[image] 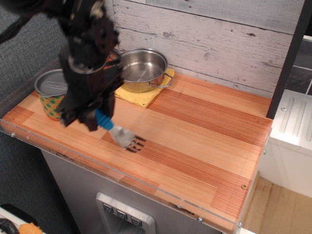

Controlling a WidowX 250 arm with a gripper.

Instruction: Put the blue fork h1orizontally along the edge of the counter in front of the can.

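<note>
One pincer (pixel 91 117), mine, grasps the blue fork (pixel 116 131) by its handle. Tines point right, over the counter (pixel 195 141), near the can (pixel 51 92).

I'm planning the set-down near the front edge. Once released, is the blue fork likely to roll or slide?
The blue fork, held in the claw, probably won't roll far: its flat tines should stop it. The thick handle may rock slightly. The counter looks smooth, so a nudge could slide it toward the edge.
</note>
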